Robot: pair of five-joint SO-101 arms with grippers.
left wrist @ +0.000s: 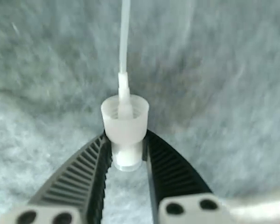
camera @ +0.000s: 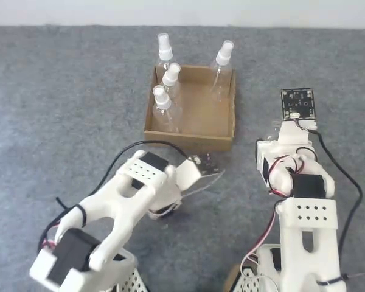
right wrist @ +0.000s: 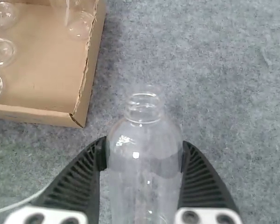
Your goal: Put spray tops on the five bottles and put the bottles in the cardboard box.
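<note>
On the grey carpeted table (camera: 61, 91), I'm seeing the left fingers (left wrist: 94, 161) pinching a spray top (left wrist: 124, 116). Ahead of them the cardboard box (camera: 191, 137) is holding four capped bottles (camera: 164, 109). The right fingers (right wrist: 94, 161) are clamping an uncapped bottle (right wrist: 142, 172).

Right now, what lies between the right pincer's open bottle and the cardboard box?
Only bare grey carpet between bottle and box, per the right wrist view.

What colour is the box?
The box is plain brown cardboard. It shows best in the high view.
</note>
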